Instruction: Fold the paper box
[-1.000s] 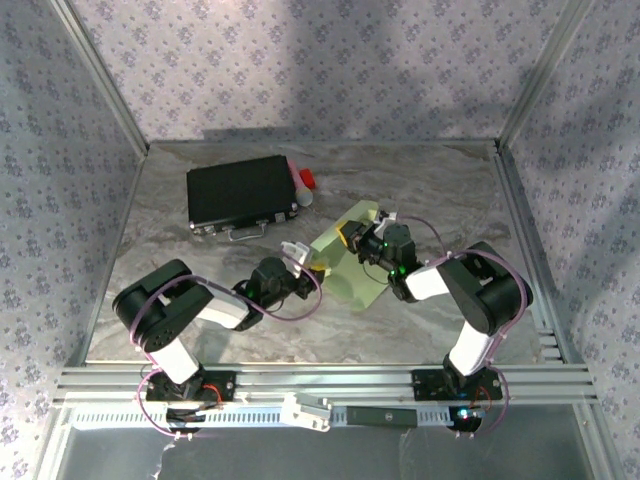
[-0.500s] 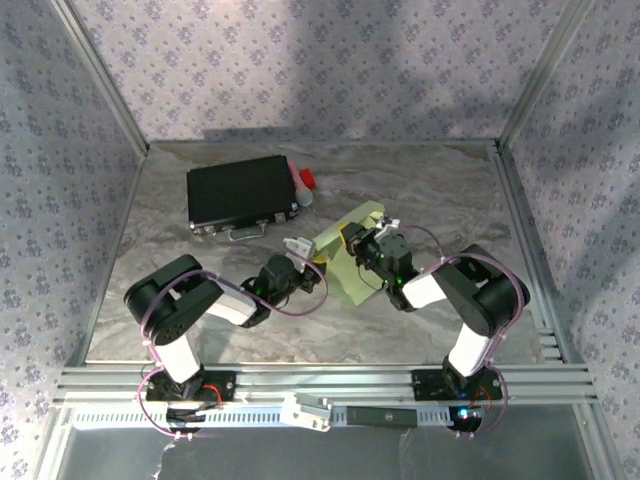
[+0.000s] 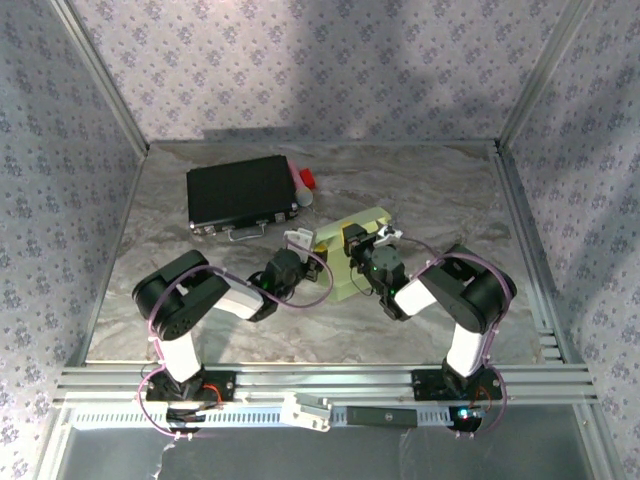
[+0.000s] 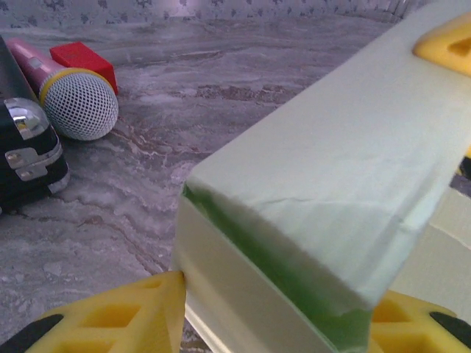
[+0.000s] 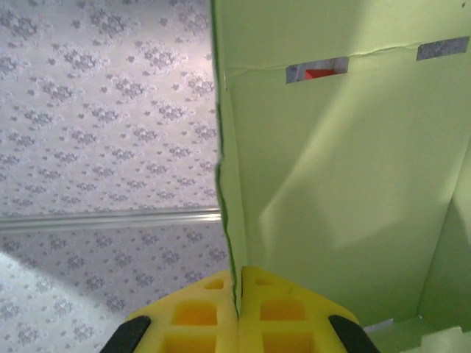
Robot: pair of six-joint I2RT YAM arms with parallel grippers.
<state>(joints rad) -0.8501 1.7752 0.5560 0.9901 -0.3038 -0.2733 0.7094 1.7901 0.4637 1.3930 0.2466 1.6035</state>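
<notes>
- The paper box [image 3: 362, 219] sits mid-table [image 3: 440, 180], between the two hands and just right of the black case [image 3: 240, 195].
- Change over the last second – the pale green card no longer spreads toward the near edge. It now reads as a shorter, tighter shape, drawn up away from me.
- Both arms are on it: the left hand [image 3: 303, 243] has moved away from me, the right hand [image 3: 352, 238] has barely moved.
- Right hand [image 5: 239, 294]: clenched on one thin upright wall of the paper box [image 5: 331, 184], the card's edge pinched between the yellow pads. Slots show near the top of the panel.
- Left hand [image 4: 276, 323]: grasping the box's end, one yellow pad [image 4: 125, 316] against each side of the paper box [image 4: 324, 184]. The top panel is creased and slightly buckled near the corner.
- Reading: walls are standing, so the fold is well under way, not finished – I cannot tell whether any tab is seated.
- Microphone [image 4: 77, 103] and red block [image 4: 85, 62] lie well clear.
</notes>
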